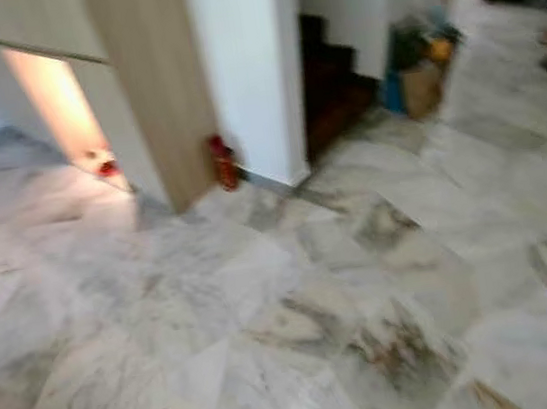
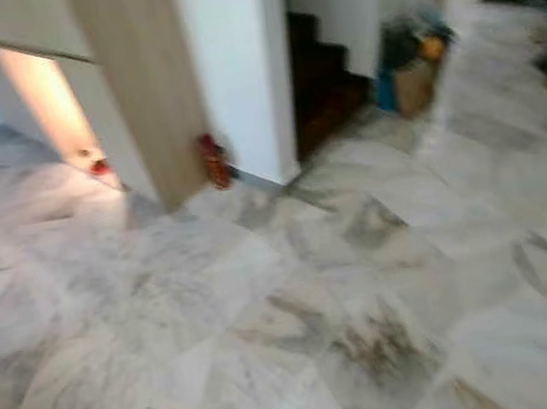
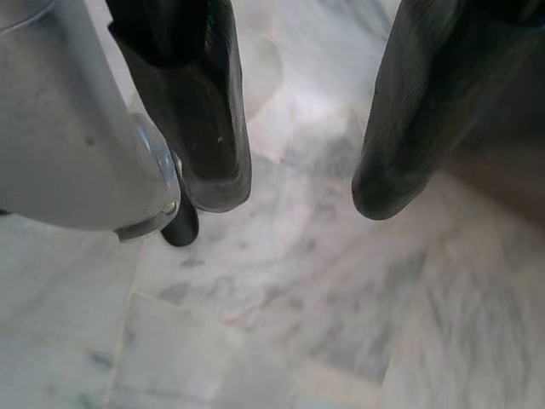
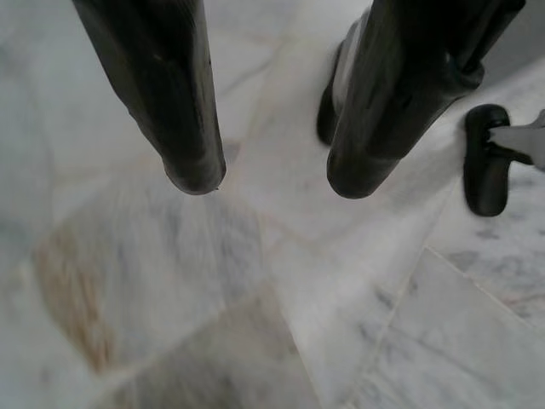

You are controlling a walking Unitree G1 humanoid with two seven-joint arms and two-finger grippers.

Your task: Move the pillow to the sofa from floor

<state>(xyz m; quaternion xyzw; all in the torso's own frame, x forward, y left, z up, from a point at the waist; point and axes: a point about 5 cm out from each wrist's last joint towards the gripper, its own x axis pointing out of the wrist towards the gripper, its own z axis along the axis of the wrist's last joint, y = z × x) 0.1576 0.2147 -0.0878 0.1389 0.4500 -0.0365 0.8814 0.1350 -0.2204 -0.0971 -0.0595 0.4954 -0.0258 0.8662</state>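
Blurred head views: marble floor [image 1: 297, 302], wooden cabinet [image 1: 151, 79], white pillar [image 1: 244, 57], dark stairs [image 1: 329, 86]. Left gripper [image 3: 298, 192] and right gripper [image 4: 268, 183] hang over floor, fingers apart, holding nothing. Can't tell where the pillow is.

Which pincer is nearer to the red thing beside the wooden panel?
Likely left: the red thing stands ahead, left of centre. The left pincer and the right pincer both hang open over marble floor, well short of it.

Marble floor [image 1: 267, 306], blurred.
A small red thing [image 1: 223, 163] stands at the foot of the wood panel [image 1: 159, 88]; bags [image 1: 420, 64] sit far right by the wall.
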